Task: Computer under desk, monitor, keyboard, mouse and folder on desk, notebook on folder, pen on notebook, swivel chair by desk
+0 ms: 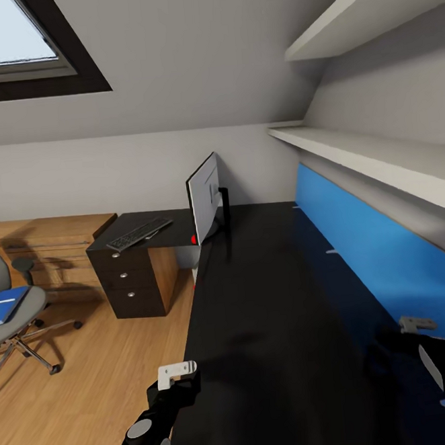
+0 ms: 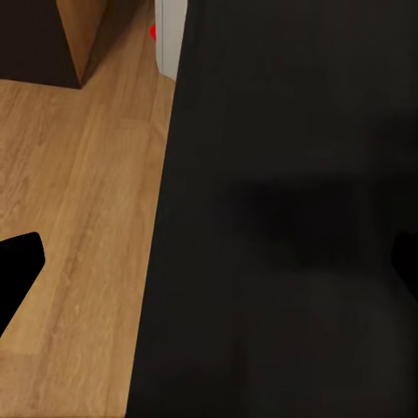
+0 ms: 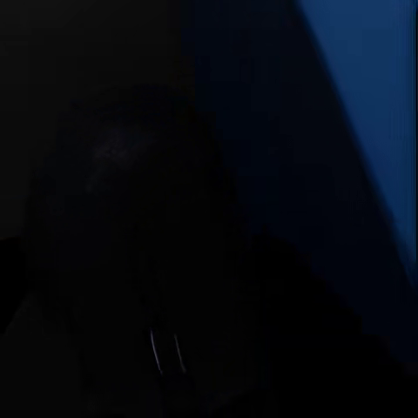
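At far left, swivel chair (image 1: pixel 7 302): on the wood floor, well apart from the desk, blue folder (image 1: pixel 5 305) lying on its seat.
Keyboard (image 1: pixel 139 234): flat on the desk's short wing, above the drawers, just left of the monitor.
Monitor (image 1: pixel 204 198): upright on the desk, seen edge-on, red dot low.
Computer (image 2: pixel 169 37): under the desk edge, red light showing.
Desk (image 1: pixel 272 326): long black top, blue back panel.
Left gripper (image 1: pixel 176 375): over the desk's front edge; claw width impossible to tell.
Right gripper (image 1: pixel 416 325): over the desk near the blue panel; claw width impossible to tell.

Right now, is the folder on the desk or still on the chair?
On the chair: the blue folder lies flat on the swivel chair seat, apart from the desk.
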